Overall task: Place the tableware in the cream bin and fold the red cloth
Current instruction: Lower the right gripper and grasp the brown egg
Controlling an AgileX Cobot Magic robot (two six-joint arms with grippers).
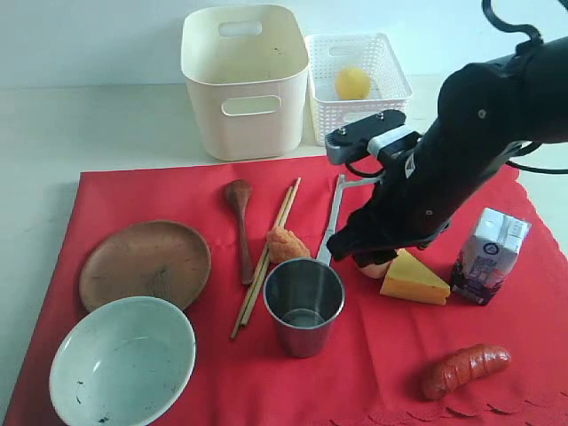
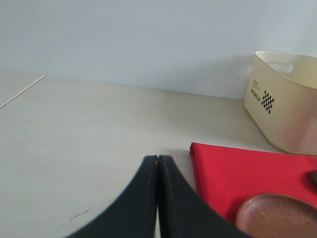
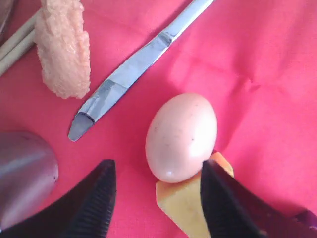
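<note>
The red cloth (image 1: pixel 373 373) lies flat, its corner (image 2: pixel 233 173) showing in the left wrist view. On it sit a brown wooden plate (image 1: pixel 145 263), a pale speckled bowl (image 1: pixel 122 362), a dark wooden spoon (image 1: pixel 241 222), light chopsticks (image 1: pixel 266 257), a steel cup (image 1: pixel 303 304) and a steel knife (image 3: pixel 133 67). The cream bin (image 1: pixel 244 80) stands behind the cloth. My right gripper (image 3: pixel 157 166) is open low over the cloth, its fingers either side of an egg (image 3: pixel 181 136). My left gripper (image 2: pixel 157 158) is shut and empty over bare table, out of the exterior view.
A cheese wedge (image 1: pixel 413 280) touches the egg. A milk carton (image 1: pixel 488 256) and a sausage (image 1: pixel 466 370) lie to the right. An orange fried piece (image 1: pixel 286 244) sits by the chopsticks. A white lattice basket (image 1: pixel 390 98) behind holds a lemon (image 1: pixel 352 83).
</note>
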